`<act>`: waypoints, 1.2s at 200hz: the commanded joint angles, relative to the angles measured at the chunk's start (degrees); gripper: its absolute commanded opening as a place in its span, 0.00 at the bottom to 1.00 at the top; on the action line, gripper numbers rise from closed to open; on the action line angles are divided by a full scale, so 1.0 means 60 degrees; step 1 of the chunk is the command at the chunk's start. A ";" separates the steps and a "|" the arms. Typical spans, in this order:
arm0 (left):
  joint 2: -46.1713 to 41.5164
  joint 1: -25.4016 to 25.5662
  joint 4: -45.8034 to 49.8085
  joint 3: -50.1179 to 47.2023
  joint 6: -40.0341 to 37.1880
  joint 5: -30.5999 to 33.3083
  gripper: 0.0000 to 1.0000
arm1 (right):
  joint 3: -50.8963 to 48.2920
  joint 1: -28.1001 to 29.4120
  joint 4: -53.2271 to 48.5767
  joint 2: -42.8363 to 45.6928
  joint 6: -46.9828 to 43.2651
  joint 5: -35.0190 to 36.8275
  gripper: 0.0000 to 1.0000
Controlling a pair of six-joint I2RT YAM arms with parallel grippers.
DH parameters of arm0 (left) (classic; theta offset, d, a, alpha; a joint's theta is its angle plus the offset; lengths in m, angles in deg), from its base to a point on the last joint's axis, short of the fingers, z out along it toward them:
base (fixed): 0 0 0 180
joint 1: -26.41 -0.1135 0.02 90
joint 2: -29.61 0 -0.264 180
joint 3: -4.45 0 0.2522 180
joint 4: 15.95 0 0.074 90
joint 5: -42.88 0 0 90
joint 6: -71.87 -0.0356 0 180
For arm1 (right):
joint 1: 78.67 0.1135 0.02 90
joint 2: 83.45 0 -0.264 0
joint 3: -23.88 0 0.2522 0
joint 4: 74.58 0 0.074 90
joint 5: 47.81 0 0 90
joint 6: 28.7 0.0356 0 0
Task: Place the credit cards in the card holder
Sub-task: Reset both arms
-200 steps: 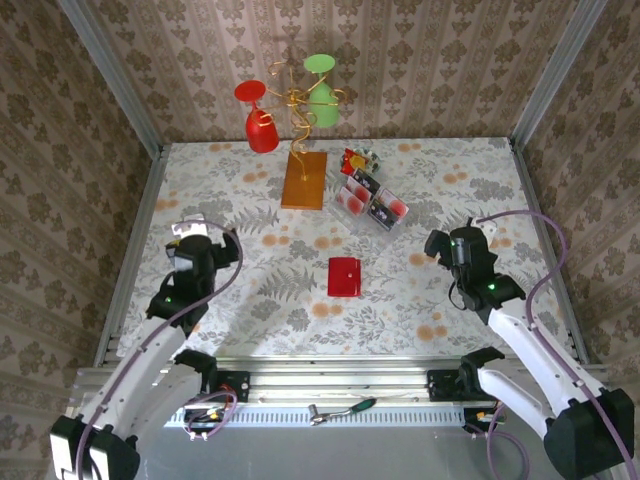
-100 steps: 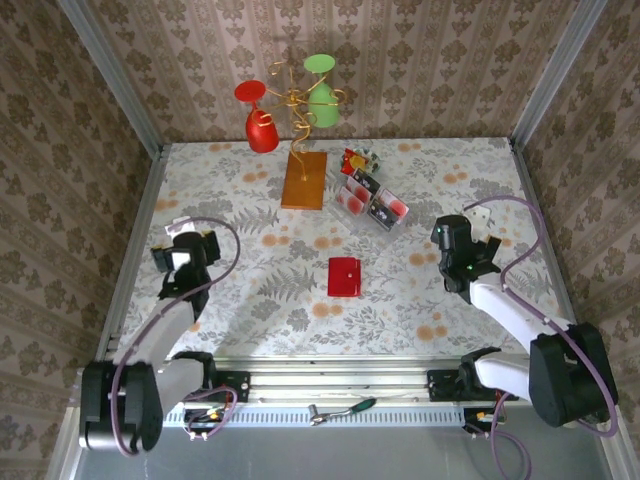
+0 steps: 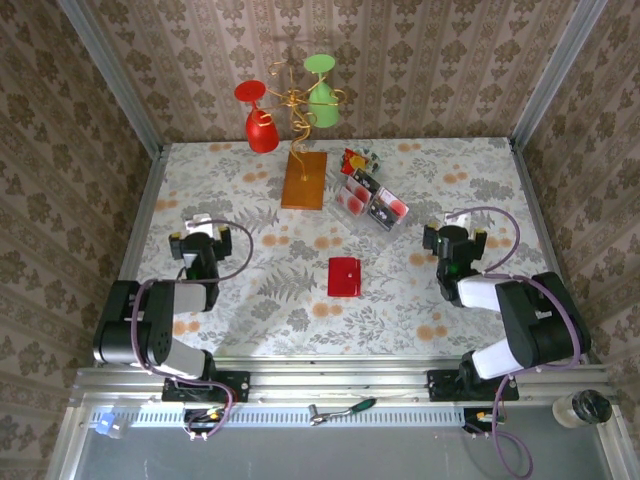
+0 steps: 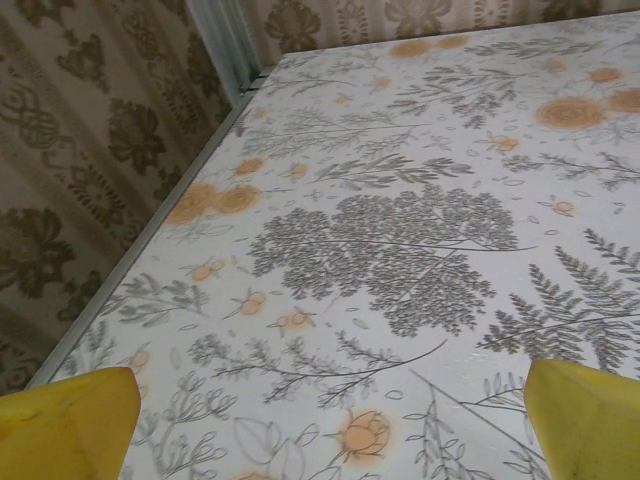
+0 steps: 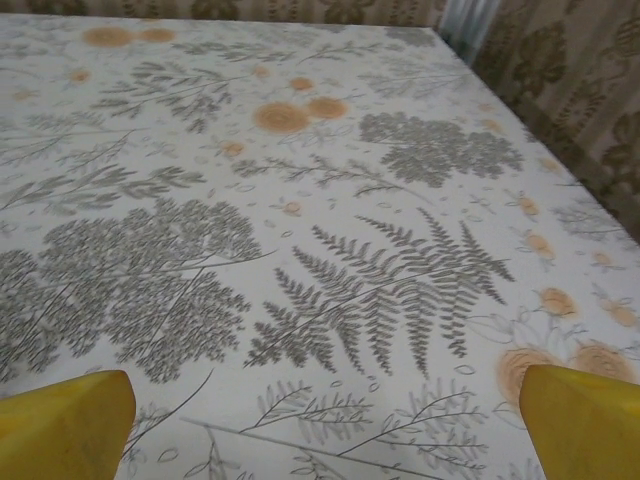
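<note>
Floral-print table (image 3: 250, 300), boxed in by damask-papered walls (image 3: 420, 60) on three sides. Red holder (image 3: 344, 276) flat at table centre, between the two arms, touching nothing. Pinkish cards (image 3: 370, 202) clustered farther back, just right of a wooden slab (image 3: 304, 180), well apart from holder. Overlapping, black bands and red marks visible, maybe on clear plastic; exact count hard to tell. Crinkled wrapper (image 3: 352, 160) just behind cards. Gold wire stand (image 3: 293, 100) rising from slab, with a red cup (image 3: 261, 128) and a green cup (image 3: 322, 100) hung on it.

Low over table's left side, left gripper (image 3: 200, 238), arm folded back toward its base, well apart from holder. Low over right side, right gripper (image 3: 455, 242), arm folded likewise, well apart from holder and cards.

Left wrist view: yellow left fingertips (image 4: 65, 420) at the bottom corners, spread wide, nothing gripped, bare cloth between, wall edge running up the left. Right wrist view: yellow right fingertips (image 5: 585, 420) at the bottom corners, spread equally wide, nothing gripped, fern print between, wall along the right.

Near rail below the bases: small green-handled tool (image 3: 345, 408), and a bottle (image 3: 582, 408) at far right.
</note>
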 commanded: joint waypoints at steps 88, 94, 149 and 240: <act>0.0717 -0.0740 -0.0216 0.0557 -0.0074 -0.2251 1.00 | 0.0324 -0.1234 0.1113 -0.0677 -0.0001 -0.3352 1.00; 0.0736 -0.0752 -0.0285 0.0554 -0.0077 -0.2286 1.00 | 0.0299 -0.1241 0.1208 -0.0716 -0.0004 -0.3341 1.00; 0.0709 -0.0658 -0.0420 0.0462 -0.0150 -0.2153 1.00 | 0.0149 -0.1080 0.1394 -0.0590 -0.0105 -0.3030 1.00; 0.0713 -0.0664 -0.0433 0.0458 -0.0156 -0.2163 1.00 | 0.0182 -0.1074 0.1372 -0.0603 -0.0105 -0.3047 1.00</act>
